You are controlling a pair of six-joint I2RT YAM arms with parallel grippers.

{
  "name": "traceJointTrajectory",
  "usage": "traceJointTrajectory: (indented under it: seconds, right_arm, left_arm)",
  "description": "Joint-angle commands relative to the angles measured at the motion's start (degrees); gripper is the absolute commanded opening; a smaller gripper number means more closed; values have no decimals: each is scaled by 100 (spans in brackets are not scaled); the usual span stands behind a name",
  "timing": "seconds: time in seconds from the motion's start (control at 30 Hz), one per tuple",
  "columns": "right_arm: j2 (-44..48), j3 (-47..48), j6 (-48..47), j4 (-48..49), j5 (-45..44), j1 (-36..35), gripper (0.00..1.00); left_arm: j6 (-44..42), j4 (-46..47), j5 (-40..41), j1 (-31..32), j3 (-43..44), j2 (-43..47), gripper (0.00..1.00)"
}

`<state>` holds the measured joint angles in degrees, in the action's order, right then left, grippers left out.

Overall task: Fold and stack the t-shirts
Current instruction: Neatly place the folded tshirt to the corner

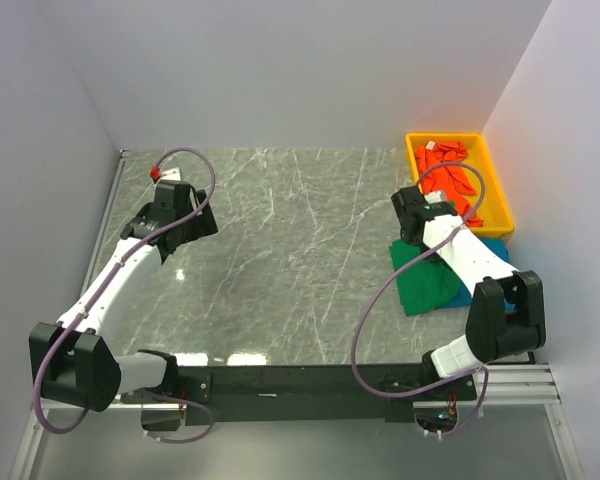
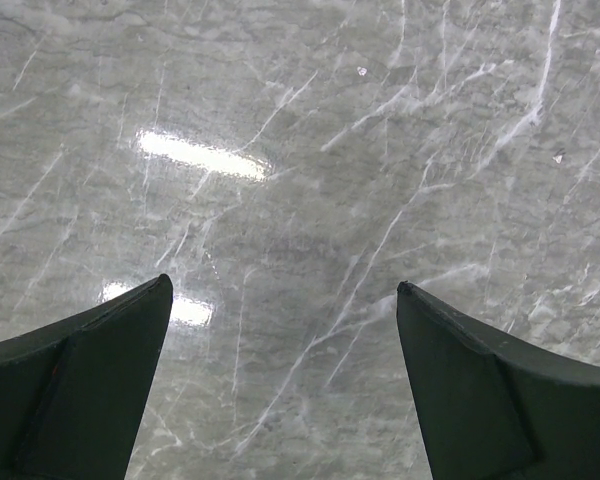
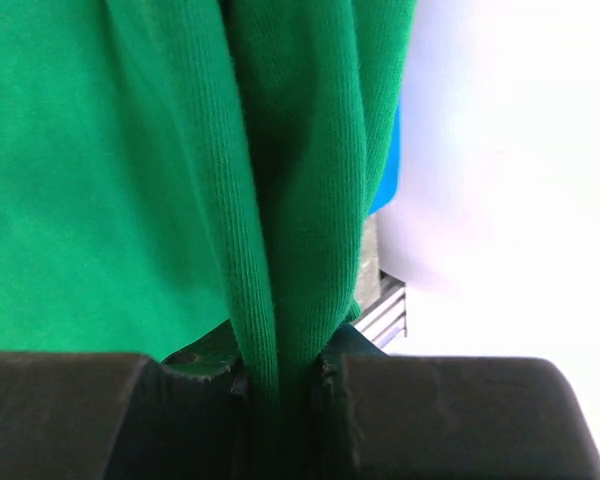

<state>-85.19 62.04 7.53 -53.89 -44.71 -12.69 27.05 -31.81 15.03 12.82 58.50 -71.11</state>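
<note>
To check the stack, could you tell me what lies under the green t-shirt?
A blue t-shirt peeks out right of the green t-shirt; the rest beneath is covered.

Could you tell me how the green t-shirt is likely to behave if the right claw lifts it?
Probably floppy: the bright green cotton t-shirt bunches into soft folds at the right claw. Its thin knit looks light and seems unlikely to slip.

We recorded the green t-shirt (image 1: pixel 427 285) lying bunched over the blue t-shirt (image 1: pixel 498 247), a fold clamped in the right gripper (image 3: pixel 280 388). The orange-red t-shirt (image 1: pixel 456 178) lay crumpled in the yellow bin (image 1: pixel 445 137).
</note>
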Motion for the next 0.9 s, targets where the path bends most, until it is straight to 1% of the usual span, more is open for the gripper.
traceJointTrajectory:
  seconds: [0.0,0.23,0.43,0.53,0.57,0.6,0.67,0.7,0.87]
  right_arm:
    - [380,344,-164,-148,-512,91,0]
    - [538,590,-331,-192,-504,415,0]
    - [609,608,-664,159,-267,803,0]
    - [582,581,-700,422,-39,1136,0]
    - [565,572,-700,484,206,1241,0]
    - [547,564,-700,589,286,1486,0]
    - [512,468,-700,756,444,1715,0]
    - [503,432,-900,922,506,1795,0]
    - [302,204,-937,1240,849,2367,0]
  left_arm:
    - [-77,175,132,-25,-5,71,99]
    - [-86,167,97,-25,3,106,99]
    - [-94,140,53,-25,4,80,99]
    - [-103,140,36,-25,4,71,99]
    - [-103,132,18,-25,12,71,99]
    - [-112,140,9,-25,12,71,98]
    - [-112,131,18,-25,12,54,98]
    - [-112,123,27,-25,12,54,98]
    - [-112,114,35,-34,21,-17,98]
